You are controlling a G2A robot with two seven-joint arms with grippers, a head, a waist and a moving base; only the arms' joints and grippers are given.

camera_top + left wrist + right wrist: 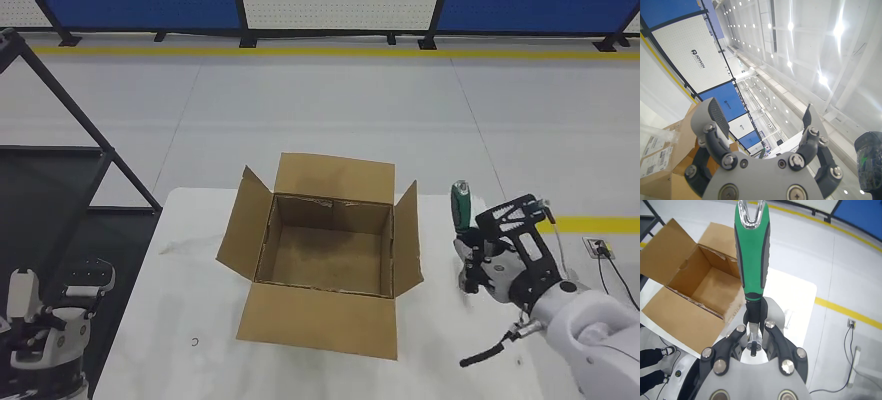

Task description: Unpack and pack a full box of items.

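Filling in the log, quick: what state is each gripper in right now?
Left gripper: open, holding nothing.
Right gripper: closed on the green-handled tool.

Open cardboard box point(318, 322) in the middle of the table point(170, 310), all four flaps splayed out. Right gripper point(468, 255) just beside the box's right flap, clamped on a green-handled tool point(460, 205), handle end up. Left gripper point(55, 295) off the table's left edge

White table point(180, 300) w/ rounded corners, open cardboard box point(320, 322) upright near ctr, four flaps spread outward, brown on white top
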